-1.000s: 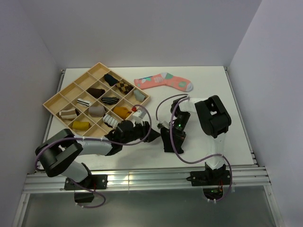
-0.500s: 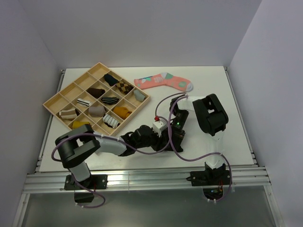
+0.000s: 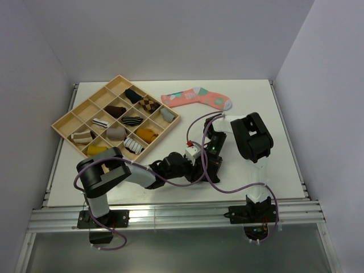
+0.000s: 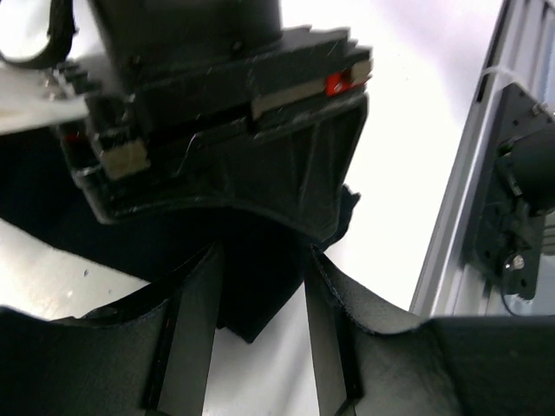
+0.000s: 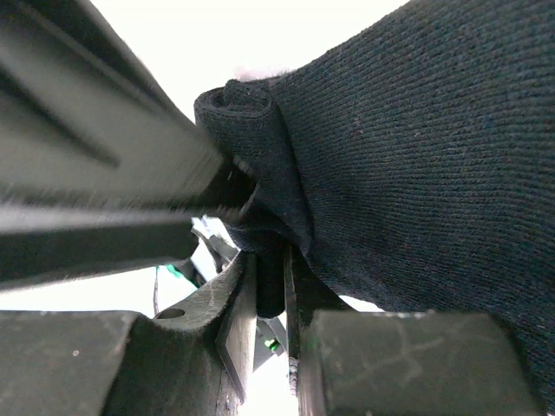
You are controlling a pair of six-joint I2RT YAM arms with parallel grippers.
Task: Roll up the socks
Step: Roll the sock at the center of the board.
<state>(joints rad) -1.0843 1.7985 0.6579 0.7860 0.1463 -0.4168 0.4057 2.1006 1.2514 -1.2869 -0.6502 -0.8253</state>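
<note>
The black sock fills the right wrist view, one edge curled into a small roll. My right gripper is shut on its fabric, low over the table near the front middle. My left gripper is open, its jaws on either side of a corner of the black sock, right against the right gripper's body. From above, the left gripper touches the right one and both hide the sock. No loose mustard-yellow sock shows.
A wooden divided tray at the back left holds several small sock bundles, including two mustard ones. A pink patterned sock lies flat at the back middle. The aluminium rail runs along the near edge.
My left arm swung right from the tray's front corner over to the right gripper and now stands against it. The right gripper stayed put on the black sock.
</note>
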